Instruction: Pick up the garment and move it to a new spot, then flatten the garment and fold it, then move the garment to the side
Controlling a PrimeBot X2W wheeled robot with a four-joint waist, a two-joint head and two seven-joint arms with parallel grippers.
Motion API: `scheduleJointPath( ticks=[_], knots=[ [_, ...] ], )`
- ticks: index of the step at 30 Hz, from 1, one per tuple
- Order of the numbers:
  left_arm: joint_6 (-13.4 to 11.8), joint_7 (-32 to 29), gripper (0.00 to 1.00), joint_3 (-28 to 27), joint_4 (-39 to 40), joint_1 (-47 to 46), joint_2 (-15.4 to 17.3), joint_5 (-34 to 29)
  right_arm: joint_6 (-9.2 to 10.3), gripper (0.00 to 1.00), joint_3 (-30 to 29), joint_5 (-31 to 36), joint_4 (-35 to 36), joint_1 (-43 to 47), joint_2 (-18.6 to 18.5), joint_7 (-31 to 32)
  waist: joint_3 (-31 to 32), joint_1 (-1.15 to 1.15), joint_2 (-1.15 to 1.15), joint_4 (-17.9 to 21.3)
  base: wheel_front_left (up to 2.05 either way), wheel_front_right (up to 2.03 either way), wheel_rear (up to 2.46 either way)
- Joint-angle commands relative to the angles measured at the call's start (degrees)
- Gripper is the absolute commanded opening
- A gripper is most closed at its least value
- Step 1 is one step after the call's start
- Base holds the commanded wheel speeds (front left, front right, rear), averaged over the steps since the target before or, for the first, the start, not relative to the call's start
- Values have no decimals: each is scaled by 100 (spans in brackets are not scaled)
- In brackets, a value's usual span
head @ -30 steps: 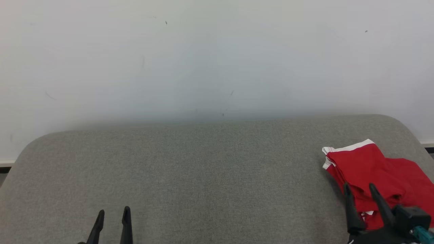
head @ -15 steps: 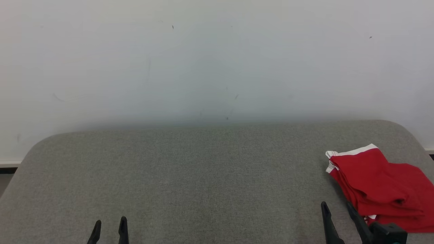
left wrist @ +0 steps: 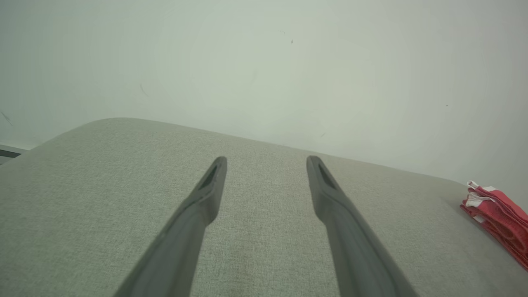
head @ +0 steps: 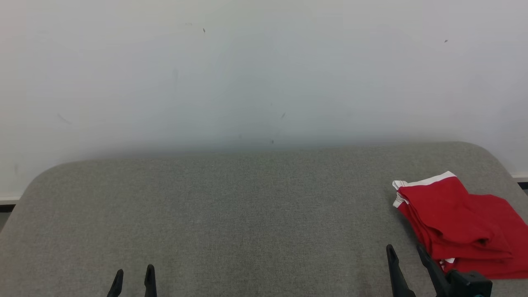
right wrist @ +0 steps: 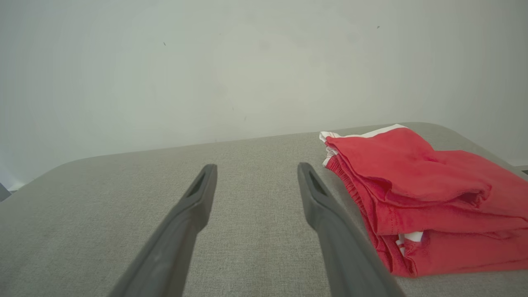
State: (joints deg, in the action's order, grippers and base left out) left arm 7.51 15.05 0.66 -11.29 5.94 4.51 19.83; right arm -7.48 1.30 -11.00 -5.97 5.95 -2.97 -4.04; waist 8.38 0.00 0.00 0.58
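Observation:
A red garment (head: 458, 225) with white trim lies folded in a thick stack at the right end of the grey upholstered surface (head: 247, 214). The right wrist view has the garment (right wrist: 420, 198) just to the right of my right gripper (right wrist: 256, 168). That right gripper (head: 406, 249) stands open and empty, a little to the left of the stack, not touching it. At the lower left my left gripper (head: 134, 273) is open with nothing between its fingers. In the left wrist view the left gripper (left wrist: 266, 159) points over bare fabric, with the garment (left wrist: 497, 216) far off to the right.
A pale wall (head: 264, 70) rises right behind the padded surface. The surface has rounded far corners, and its right edge (head: 509, 175) runs close by the garment. A dark strip of floor (head: 6, 206) shows past the left end.
My right gripper has drawn back off the garment, down and to the left, and now stands beside it. The left gripper has sunk lower in the picture. The camera has shifted slightly.

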Motion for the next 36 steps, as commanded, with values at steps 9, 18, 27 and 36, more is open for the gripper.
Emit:
scheduleJointPath(
  ticks=[9, 18, 27, 36],
  knots=[
    [-7, 16, 0, 28, -73, -47, 48, 51, -3, 0, 43, -87, 1, 6, 18, -33, -27, 0, 0, 20, 0, 0, 0],
    [4, -136, 0, -1, -350, -13, -22, 339, 0, 0, -23, -389, -327, 9, 9, 68, -47, 0, 0, 20, 0, 0, 0],
    [3, -472, 0, -133, -446, -339, -45, 1451, 0, 0, -156, -1639, -502, -309, 9, 224, -125, 0, 0, 12, 0, 0, 0],
    [-5, -715, 0, -228, -512, -575, -62, 2266, -1, 0, -254, -2552, -636, -543, 9, 339, -189, 0, 0, 6, 0, 0, 0]
  ],
)
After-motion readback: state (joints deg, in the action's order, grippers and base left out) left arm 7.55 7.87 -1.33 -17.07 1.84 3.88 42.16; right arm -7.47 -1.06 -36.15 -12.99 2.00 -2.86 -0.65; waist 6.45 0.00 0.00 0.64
